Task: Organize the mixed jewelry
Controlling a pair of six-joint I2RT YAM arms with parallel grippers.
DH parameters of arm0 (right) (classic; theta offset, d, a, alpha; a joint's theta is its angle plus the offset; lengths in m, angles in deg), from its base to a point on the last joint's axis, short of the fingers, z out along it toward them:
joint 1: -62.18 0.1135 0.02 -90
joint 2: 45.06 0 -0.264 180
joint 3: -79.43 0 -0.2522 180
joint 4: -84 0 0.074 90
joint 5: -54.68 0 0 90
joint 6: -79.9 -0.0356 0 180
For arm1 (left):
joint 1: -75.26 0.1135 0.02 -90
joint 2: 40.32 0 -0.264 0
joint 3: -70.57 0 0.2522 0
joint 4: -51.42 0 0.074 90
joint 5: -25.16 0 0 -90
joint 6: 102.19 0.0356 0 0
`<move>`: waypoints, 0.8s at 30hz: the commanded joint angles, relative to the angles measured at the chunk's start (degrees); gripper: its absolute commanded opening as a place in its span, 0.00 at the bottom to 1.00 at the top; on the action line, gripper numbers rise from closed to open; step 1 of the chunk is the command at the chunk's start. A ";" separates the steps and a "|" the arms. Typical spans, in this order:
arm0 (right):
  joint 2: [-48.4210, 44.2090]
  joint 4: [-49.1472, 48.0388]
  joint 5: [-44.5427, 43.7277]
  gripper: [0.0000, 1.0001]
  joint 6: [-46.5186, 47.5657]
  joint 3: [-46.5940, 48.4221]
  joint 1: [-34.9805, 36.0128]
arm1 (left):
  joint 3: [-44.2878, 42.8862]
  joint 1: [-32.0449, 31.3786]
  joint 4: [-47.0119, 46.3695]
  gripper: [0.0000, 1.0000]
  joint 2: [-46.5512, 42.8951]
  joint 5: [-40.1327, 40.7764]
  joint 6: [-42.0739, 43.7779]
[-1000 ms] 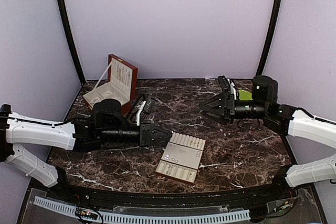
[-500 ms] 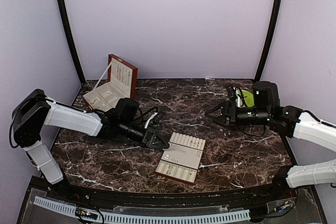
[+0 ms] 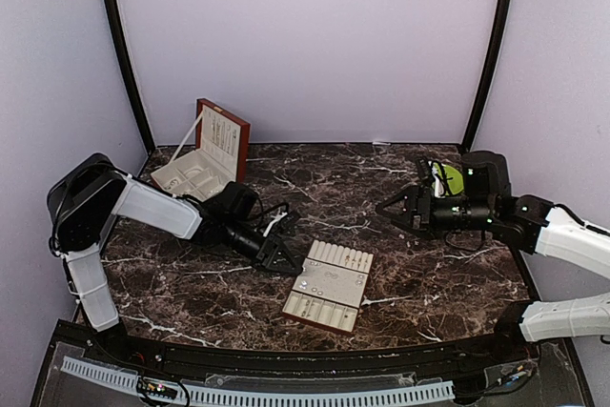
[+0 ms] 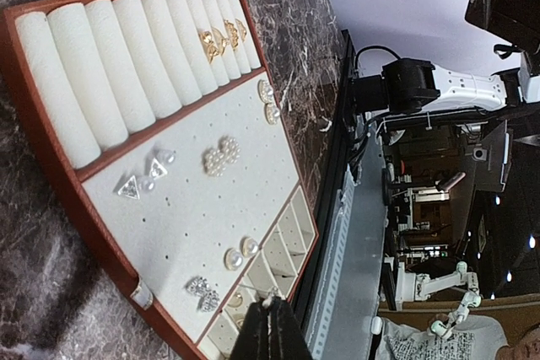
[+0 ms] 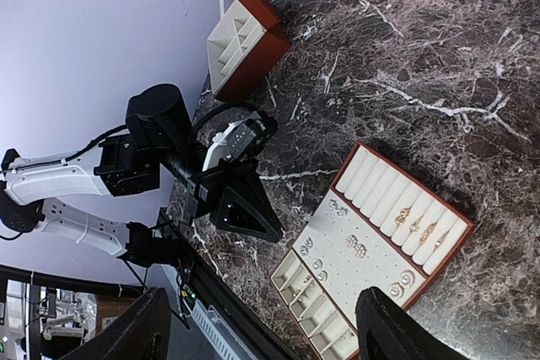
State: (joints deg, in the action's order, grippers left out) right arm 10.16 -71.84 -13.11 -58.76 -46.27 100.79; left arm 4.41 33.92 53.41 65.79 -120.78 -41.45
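Note:
The cream slotted tray (image 3: pixel 329 285) lies mid-table. In the left wrist view it holds the mixed jewelry: gold rings (image 4: pixel 218 40) in the rolls, triangle studs (image 4: pixel 128 187), a pearl cluster (image 4: pixel 221 155), pearl studs (image 4: pixel 240 252) and a crystal piece (image 4: pixel 202 288) on the dotted panel. My left gripper (image 3: pixel 283 257) (image 4: pixel 272 326) sits low at the tray's left edge over the small compartments (image 4: pixel 287 242), shut on a tiny silvery piece (image 4: pixel 271 294) at its tips. My right gripper (image 3: pixel 389 209) (image 5: pixel 261 335) hangs open and empty above the table, to the right of the tray (image 5: pixel 380 242).
The red-brown wooden box (image 3: pixel 205 154) (image 5: pixel 240 35) stands open at the back left with its lid raised. A yellow-green item (image 3: pixel 444 177) sits behind the right arm. The dark rail (image 3: pixel 286 359) runs along the near table edge.
The left arm has folded, its elbow rising at the left, and its gripper has dropped well down toward the tray's left edge. The right gripper has drifted a little right and down.

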 commanded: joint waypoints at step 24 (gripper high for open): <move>1.87 -1.24 -0.95 0.77 0.67 0.85 -0.03 | -2.75 0.76 0.64 0.00 4.22 0.97 0.53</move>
State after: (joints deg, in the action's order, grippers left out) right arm 11.63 -71.87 -13.54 -58.68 -46.25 100.81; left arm 2.94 34.29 54.35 69.79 -120.19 -40.48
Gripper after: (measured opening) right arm 0.772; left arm 0.023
